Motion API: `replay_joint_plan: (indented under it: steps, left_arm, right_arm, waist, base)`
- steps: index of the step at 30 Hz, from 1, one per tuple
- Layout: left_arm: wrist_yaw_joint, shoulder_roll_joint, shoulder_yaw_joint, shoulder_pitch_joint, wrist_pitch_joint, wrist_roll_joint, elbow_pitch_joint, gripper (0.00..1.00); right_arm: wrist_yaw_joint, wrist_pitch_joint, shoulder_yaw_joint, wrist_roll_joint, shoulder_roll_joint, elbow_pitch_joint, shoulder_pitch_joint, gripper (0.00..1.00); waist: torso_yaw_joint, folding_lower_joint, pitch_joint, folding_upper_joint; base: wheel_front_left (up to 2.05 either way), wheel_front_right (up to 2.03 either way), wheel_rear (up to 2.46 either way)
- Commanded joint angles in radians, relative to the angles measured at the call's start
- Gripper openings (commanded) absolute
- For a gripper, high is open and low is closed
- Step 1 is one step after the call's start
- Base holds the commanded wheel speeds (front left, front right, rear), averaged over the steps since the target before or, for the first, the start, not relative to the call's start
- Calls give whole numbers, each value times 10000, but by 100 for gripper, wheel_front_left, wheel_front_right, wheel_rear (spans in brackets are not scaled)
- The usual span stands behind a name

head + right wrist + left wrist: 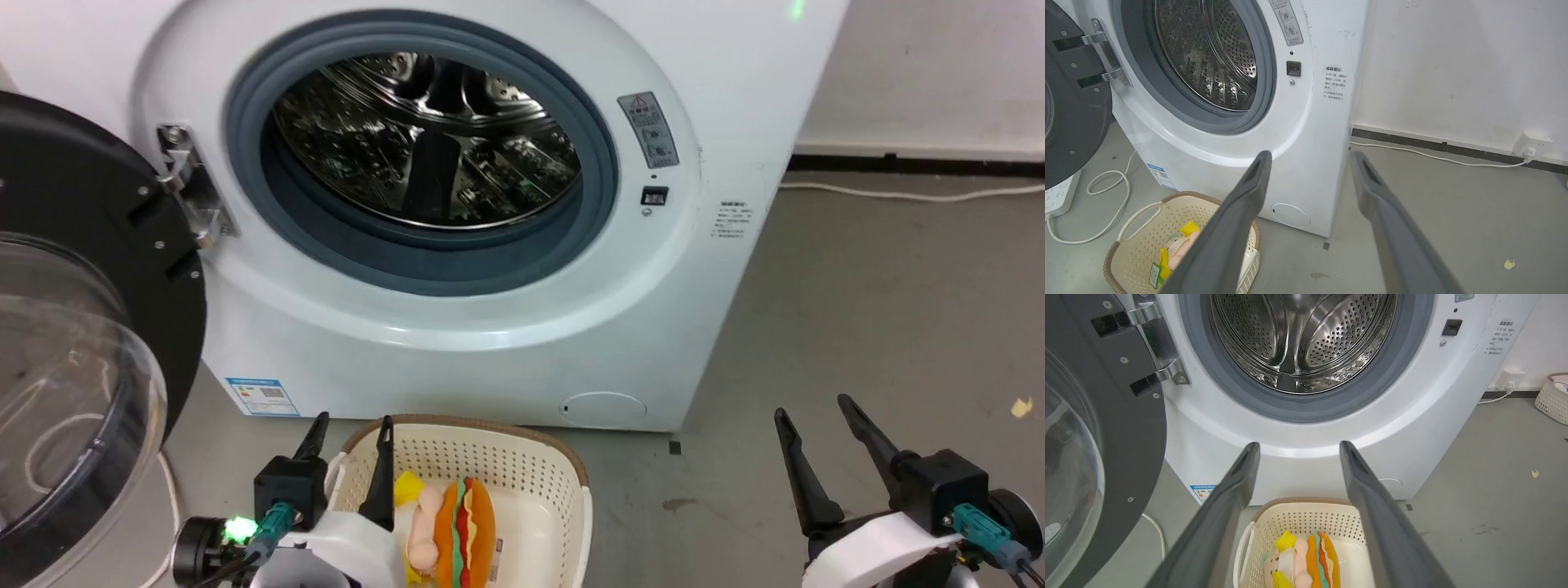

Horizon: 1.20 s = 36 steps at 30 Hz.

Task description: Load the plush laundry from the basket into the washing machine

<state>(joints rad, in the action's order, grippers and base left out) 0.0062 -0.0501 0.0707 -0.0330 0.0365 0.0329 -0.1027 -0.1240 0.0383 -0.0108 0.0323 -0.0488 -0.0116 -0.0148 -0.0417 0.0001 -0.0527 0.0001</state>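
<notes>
left gripper [353,425] fingers apart, empty; hamburger plush [467,535] lies in basket [563,461] just beside its right finger. right gripper [813,408] fingers apart, well apart from basket. washing machine [457,318] open ahead of fingertips.

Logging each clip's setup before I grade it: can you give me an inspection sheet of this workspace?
Surface: grey floor, with a dark stain right of the basket.
Job's things: washing machine with its door swung open to the left, drum looks empty; basket on the floor before it; plush laundry lying in the basket.
Clutter: yellowish scrap on the floor; second basket by the wall.
Grippers: left gripper open, by the basket's left rim, holding nothing; right gripper open, over the floor.
Cables: white cable along the wall to a socket; looped cable and power strip left of the machine.
Surroundings: white wall, dark skirting.
</notes>
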Motion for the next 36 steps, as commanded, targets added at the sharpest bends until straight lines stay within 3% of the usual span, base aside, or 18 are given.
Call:
replay_joint_plan:
  steps: [1, 9, 36]
  left_arm:
    - [-8, -4, 104, -241, 68, 88, -199, 100]
    - [3, -77, 263, -686, -145, 344, -1192, 100]
    - [308, -1149, 913, -2721, -848, 979, -4523, 100]
  right_arm:
    - [-12, 111, -27, 116, -4, -86, -46, 100]
    - [-17, 277, -65, 545, -4, -177, 134, 100]
    - [-31, 838, 137, 1722, -7, -471, 742, 100]
  waist:
    - [-113, -1, -142, -1]
    - [-530, -1, -692, -1]
    - [-2005, -1, -3012, -1]
  base:
    - [0, 0, 0]
    - [0, 0, 0]
    - [0, 0, 0]
